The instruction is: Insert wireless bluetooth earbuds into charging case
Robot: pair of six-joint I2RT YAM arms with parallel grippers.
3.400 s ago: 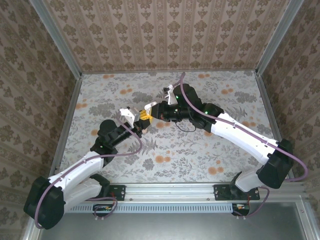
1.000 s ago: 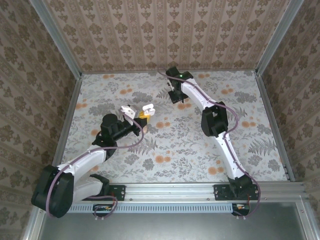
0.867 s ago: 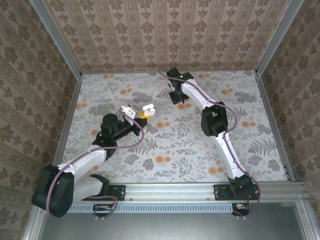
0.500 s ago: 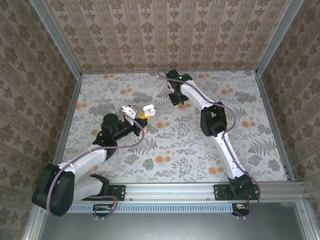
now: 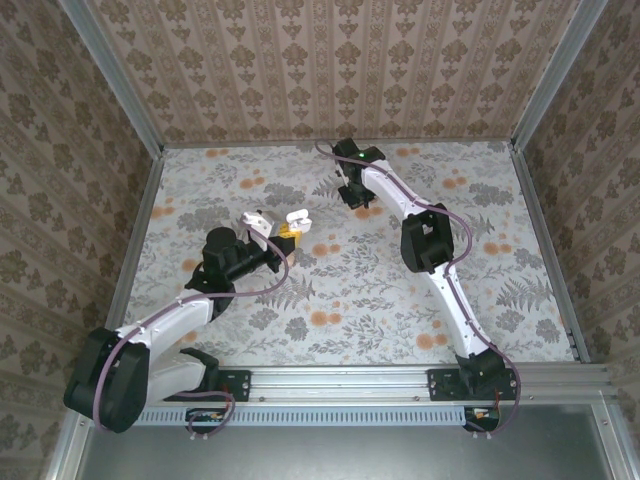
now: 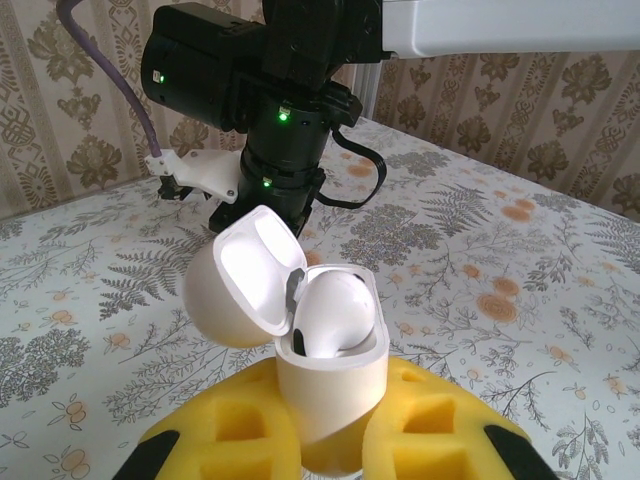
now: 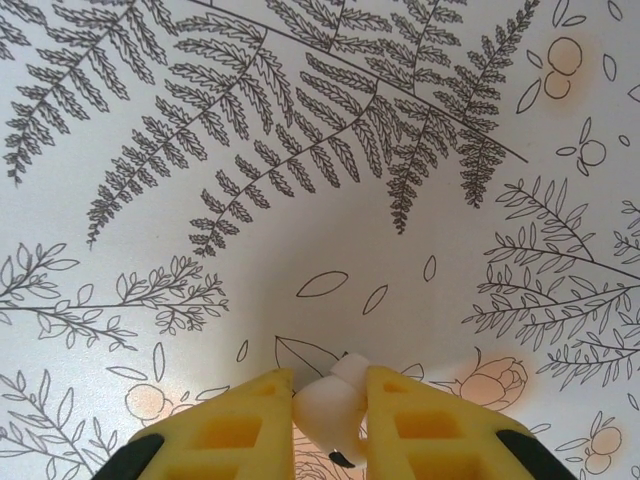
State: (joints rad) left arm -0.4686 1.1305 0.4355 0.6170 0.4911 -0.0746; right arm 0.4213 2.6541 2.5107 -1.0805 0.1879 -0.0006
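Slippage is the chief risk: the loose earbud (image 7: 325,412) lies not yet pinched between the part-open tips of the right gripper (image 7: 328,398), low against the table (image 7: 300,150), and could be squeezed out on lifting. The charging case (image 6: 330,375), lid open with a seated earbud (image 6: 335,312) inside, is clamped in the left gripper (image 6: 330,435); a tilted pinch could spoil alignment with the free socket.

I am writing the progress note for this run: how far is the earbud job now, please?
Done: the charging case stands open in the left gripper, and one earbud looks seated inside. Under way: the right gripper is about to pinch the second earbud down at the table. Left: grip it, carry it over, seat it, perhaps close the lid.
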